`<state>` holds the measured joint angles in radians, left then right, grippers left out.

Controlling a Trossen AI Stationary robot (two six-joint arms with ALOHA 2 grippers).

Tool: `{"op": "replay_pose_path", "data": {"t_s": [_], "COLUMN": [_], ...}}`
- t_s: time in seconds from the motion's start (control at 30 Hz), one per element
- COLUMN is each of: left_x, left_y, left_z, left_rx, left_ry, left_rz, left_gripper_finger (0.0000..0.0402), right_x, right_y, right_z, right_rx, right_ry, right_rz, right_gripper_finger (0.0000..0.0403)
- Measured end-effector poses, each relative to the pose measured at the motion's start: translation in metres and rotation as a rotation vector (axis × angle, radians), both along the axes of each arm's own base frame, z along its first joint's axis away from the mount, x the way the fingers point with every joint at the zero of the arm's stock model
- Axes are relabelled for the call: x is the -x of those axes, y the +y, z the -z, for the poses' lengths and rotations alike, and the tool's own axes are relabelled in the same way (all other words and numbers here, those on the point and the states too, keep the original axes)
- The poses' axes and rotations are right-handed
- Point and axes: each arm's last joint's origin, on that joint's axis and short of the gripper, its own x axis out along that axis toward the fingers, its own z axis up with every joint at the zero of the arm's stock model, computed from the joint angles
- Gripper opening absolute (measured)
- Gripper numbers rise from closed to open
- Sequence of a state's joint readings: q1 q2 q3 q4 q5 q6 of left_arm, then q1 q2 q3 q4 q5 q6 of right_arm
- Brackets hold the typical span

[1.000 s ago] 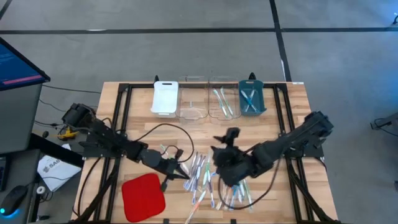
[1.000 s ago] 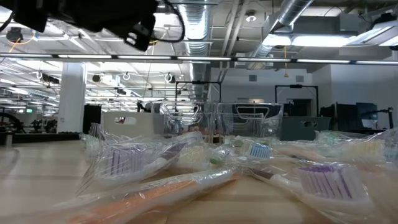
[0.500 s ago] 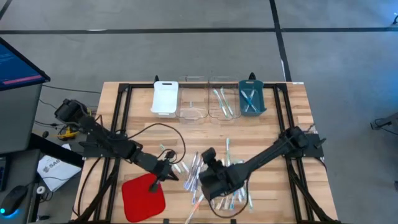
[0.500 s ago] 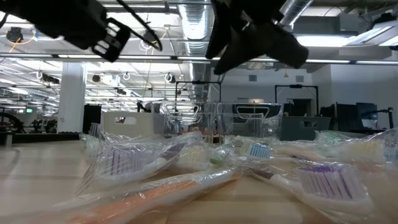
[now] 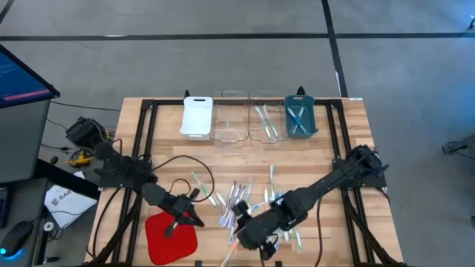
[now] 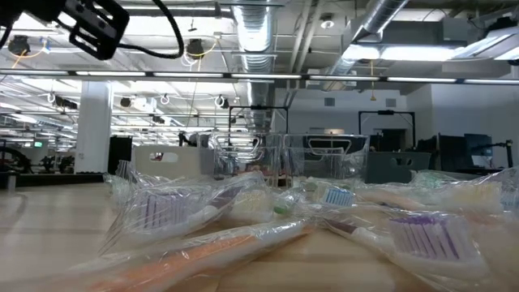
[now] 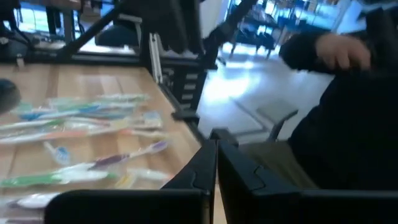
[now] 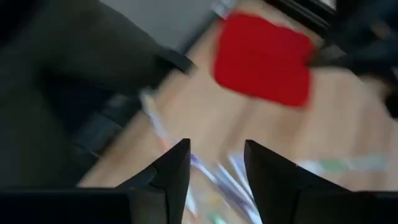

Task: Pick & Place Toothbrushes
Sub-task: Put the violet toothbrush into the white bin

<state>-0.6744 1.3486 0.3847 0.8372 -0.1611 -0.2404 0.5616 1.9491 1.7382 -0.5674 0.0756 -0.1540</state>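
Toothbrushes (image 5: pixel 249 208) lie in a loose wrapped pile on the wooden table (image 5: pixel 334 156), near its front edge, between the two arms. We see more of them close up in the low view (image 6: pixel 243 219), crinkly clear wrappers, purple and orange accents. A few more sit in the far trays: two or three in the clear tray (image 5: pixel 265 117) and some in the blue tray (image 5: pixel 300 119). White tray (image 5: pixel 197 116) and a second clear tray (image 5: pixel 230 117) stand beside those, along the far edge.

Right gripper (image 5: pixel 245 231) is well above the front part of the pile. In its wrist view we see its fingers (image 8: pixel 168 174) apart, a gap between them with blurred brushes showing through; we can't see anything pinched between them.

Left gripper (image 5: pixel 185 219) hangs over the red square pad (image 5: pixel 171 234), at the pad's far right part. In its wrist view the fingers (image 7: pixel 202 171) are pressed together, nothing between them. That view also shows brushes (image 7: pixel 81 124) spread on the wood, and a blurred hand (image 7: pixel 339 53) with a dark sleeve beyond the table edge.
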Motion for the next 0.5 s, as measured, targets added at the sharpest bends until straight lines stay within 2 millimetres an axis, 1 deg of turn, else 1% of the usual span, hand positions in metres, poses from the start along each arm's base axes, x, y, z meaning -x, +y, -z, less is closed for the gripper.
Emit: {"op": "replay_pose_path", "data": {"t_s": [0.1, 0.17, 0.27, 0.37, 0.5], "left_x": [0.003, 0.005, 0.009, 0.011, 0.013], "left_y": [-0.005, -0.008, -0.012, -0.013, -0.015], "left_z": [0.0, 0.0, 0.0, 0.0, 0.0], "left_rx": [0.006, 0.01, 0.007, 0.004, 0.003], "left_ry": [-0.008, -0.011, -0.013, -0.017, -0.019], "left_rz": [-0.01, -0.022, -0.031, -0.054, -0.082], "left_gripper_finger": [0.0008, 0.0008, 0.0008, 0.0008, 0.0008], "right_x": [-0.004, -0.007, -0.013, -0.02, -0.023], "right_y": [-0.008, -0.021, -0.043, -0.064, -0.084], "right_z": [0.001, 0.005, 0.016, 0.028, 0.049], "right_rx": [-0.011, 0.004, 0.046, 0.074, 0.111], "right_ry": [0.023, 0.07, 0.133, 0.15, 0.187], "right_rz": [-0.047, -0.031, 0.015, 0.044, 0.059], "right_gripper_finger": [0.0138, 0.0137, 0.0138, 0.0139, 0.0137]}}
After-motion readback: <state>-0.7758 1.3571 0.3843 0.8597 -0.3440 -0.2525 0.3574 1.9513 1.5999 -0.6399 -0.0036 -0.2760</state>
